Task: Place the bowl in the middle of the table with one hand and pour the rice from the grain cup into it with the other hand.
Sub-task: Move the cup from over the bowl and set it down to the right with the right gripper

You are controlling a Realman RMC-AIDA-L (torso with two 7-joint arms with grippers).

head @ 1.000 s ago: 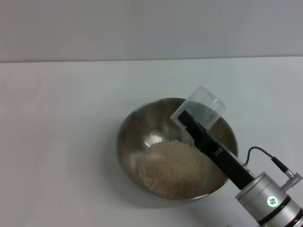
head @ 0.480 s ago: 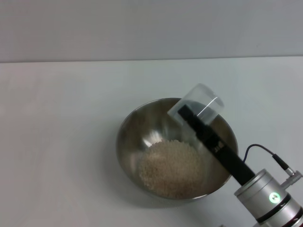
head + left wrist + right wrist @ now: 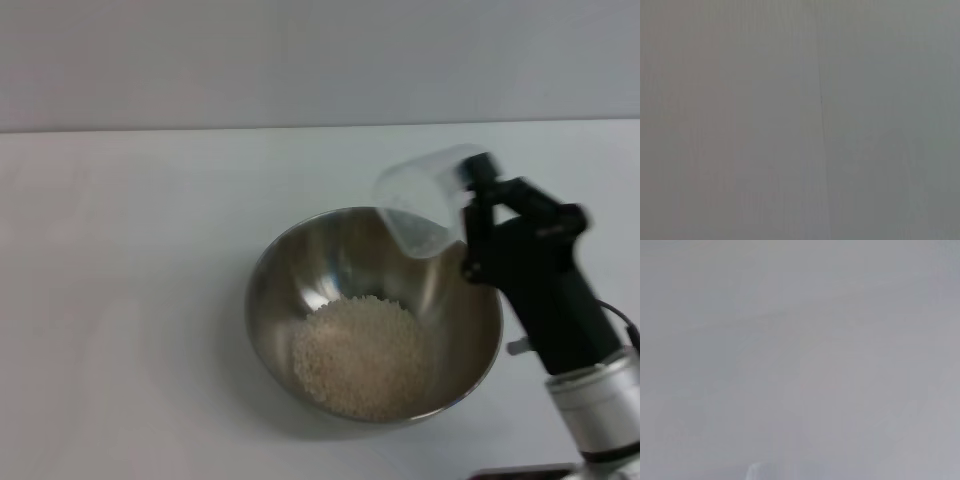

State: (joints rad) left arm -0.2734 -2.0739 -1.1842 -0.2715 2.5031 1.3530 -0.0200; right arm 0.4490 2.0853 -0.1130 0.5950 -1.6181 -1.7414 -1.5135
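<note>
A plain white bench [image 3: 130,300] carries the steel mixing bowl [image 3: 290,290], rice [image 3: 358,352] heaped inside. The right hand [image 3: 462,215] clamps the emptied grain cup [image 3: 425,205] above the far rim; best lift clear without clipping steel.

The bowl [image 3: 375,315] sits on the table [image 3: 130,250], right of centre, with the rice [image 3: 357,355] in it. The cup [image 3: 425,203], tilted, hangs over the bowl's far right rim in the right gripper [image 3: 470,215].
</note>
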